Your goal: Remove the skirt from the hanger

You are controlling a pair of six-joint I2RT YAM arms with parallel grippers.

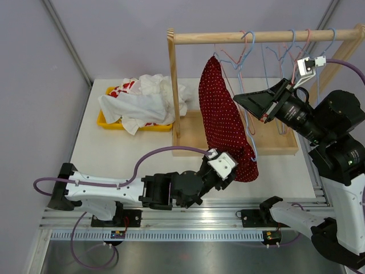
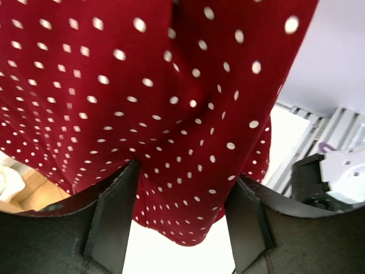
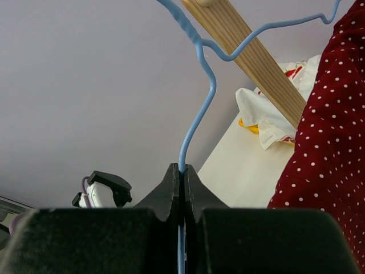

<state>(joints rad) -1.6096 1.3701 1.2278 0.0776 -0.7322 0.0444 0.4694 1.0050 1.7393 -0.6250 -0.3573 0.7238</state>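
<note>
A dark red skirt [image 1: 224,120] with white dots hangs from a blue wire hanger [image 3: 197,85] on the wooden rail [image 1: 256,36]. My right gripper [image 1: 238,99] reaches in from the right beside the skirt's upper part. In the right wrist view that gripper [image 3: 182,169] is shut on the hanger's blue wire. My left gripper [image 1: 235,173] sits low at the skirt's bottom edge. In the left wrist view the skirt [image 2: 142,85] fills the frame, and its hem droops between the jaws of the left gripper [image 2: 185,174], which stand apart on either side of the cloth.
Several empty wire hangers [image 1: 285,54] hang further right on the rail. The rack's wooden base [image 1: 274,142] lies under the skirt, with its post [image 1: 173,85] at the left. A yellow bin [image 1: 105,121] heaped with white clothes [image 1: 148,103] stands at the back left.
</note>
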